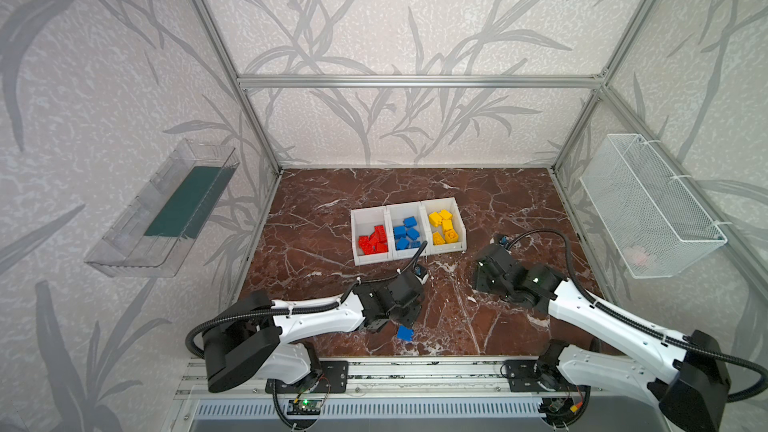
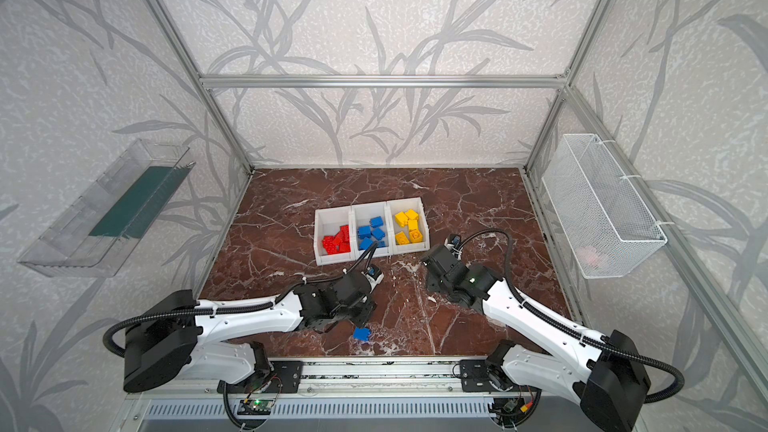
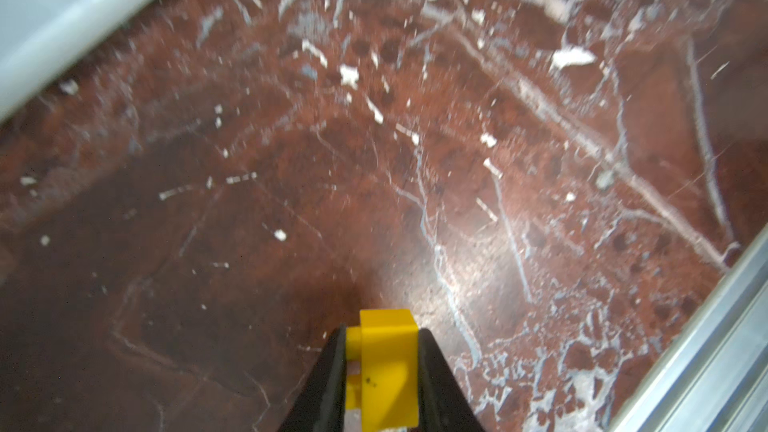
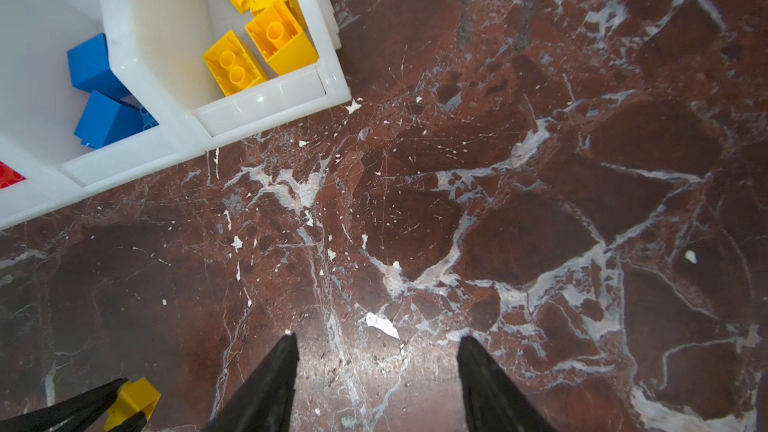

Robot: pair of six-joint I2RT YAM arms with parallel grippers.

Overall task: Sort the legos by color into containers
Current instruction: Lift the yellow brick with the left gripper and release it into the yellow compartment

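Red-brown marble tabletop [image 1: 332, 201] is seen in both top views, with three white containers [image 1: 371, 258] set side by side at its middle. From the left end of the row they are filled with red legos [image 1: 373, 241], blue legos [image 1: 406, 232] and yellow legos [image 1: 444, 226]. A loose blue lego [image 1: 404, 333] lies well in front of the containers.

In the left wrist view, the left gripper [image 3: 382, 329] is pressed onto a single yellow brick [image 3: 388, 367], with marble, a white container's edge and a metal rail around it.

In the right wrist view, the right gripper [image 4: 378, 338] is spread with nothing between its jaws, in front of the containers' yellow end. The pinched brick is glimpsed off to one side, also in front of the containers.
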